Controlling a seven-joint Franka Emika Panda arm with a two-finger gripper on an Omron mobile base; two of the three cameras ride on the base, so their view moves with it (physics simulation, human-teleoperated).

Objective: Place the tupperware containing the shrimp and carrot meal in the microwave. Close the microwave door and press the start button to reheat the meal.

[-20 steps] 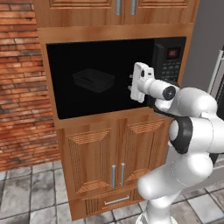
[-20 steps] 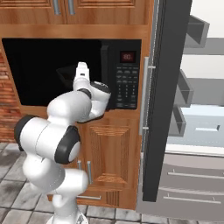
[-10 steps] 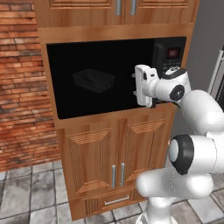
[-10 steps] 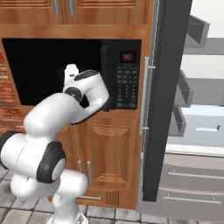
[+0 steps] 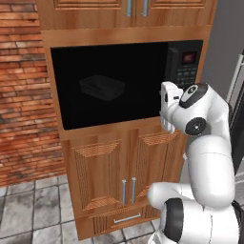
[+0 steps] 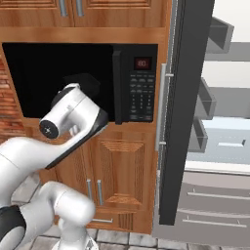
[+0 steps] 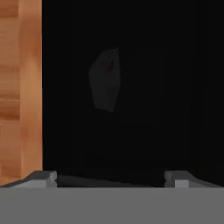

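The microwave (image 5: 124, 81) is built into the wood cabinet, its keypad panel (image 5: 183, 69) and red display (image 6: 142, 63) on the right. The microwave door (image 5: 109, 86) looks shut, and its black bar handle (image 6: 117, 85) stands upright beside the keypad. Through the dark glass the tupperware (image 5: 102, 88) shows dimly; the shrimp and carrot meal is too dark to make out. My gripper (image 5: 165, 109) hovers just in front of the door's right end, near the handle. In the hand view my gripper (image 7: 110, 178) is open, fingertips (image 7: 43, 177) wide apart, facing dark glass.
The tall grey fridge door (image 6: 185, 112) stands open close on the right, with shelf bins (image 6: 205, 97) and drawers (image 6: 215, 205) behind it. Wood cabinet doors (image 5: 124, 167) sit below the microwave, a brick wall (image 5: 24, 95) is to the left, and the floor is tiled.
The jaws have opened wide. The hand has shifted right and a little down along the microwave front, and the arm's elbow has swung downward.
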